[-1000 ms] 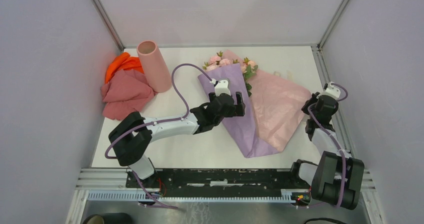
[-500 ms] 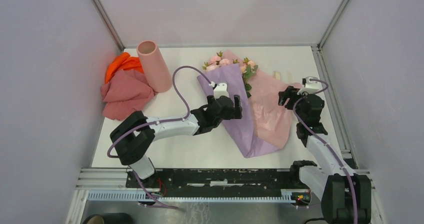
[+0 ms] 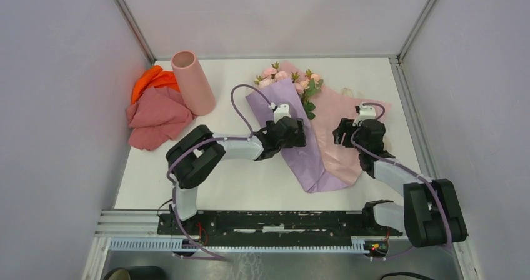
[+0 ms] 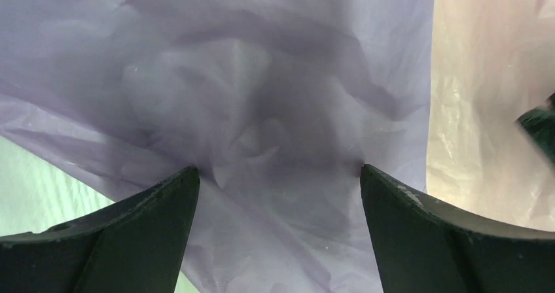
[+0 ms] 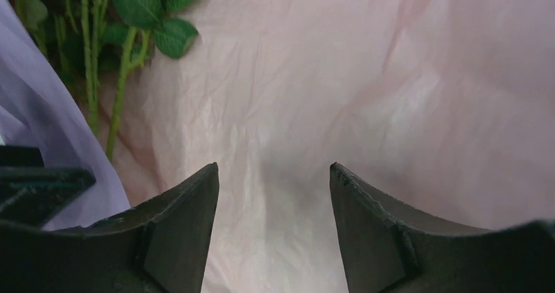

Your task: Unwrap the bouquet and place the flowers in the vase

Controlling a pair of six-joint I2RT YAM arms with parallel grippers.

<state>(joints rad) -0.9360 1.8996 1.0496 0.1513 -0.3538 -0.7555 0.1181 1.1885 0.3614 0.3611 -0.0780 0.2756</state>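
The bouquet lies across the table's middle. Pale pink flowers poke out of its far end, between the lilac paper and the spread pink inner sheet. My left gripper is open, its tips pressed down on the crumpled lilac paper with nothing pinched; in the left wrist view the gripper straddles a fold. My right gripper hovers open over the pink sheet, and in its own view the gripper is empty, green stems to its left. The vase stands at the back left.
A salmon-pink cloth and an orange cloth lie bunched left of the vase. A cream ribbon piece rests by the pink sheet's far edge. Grey walls close in on three sides.
My right arm swung left from the table's right edge to over the pink sheet, and its jaws opened. My left arm came down, with its gripper now on the lilac paper.
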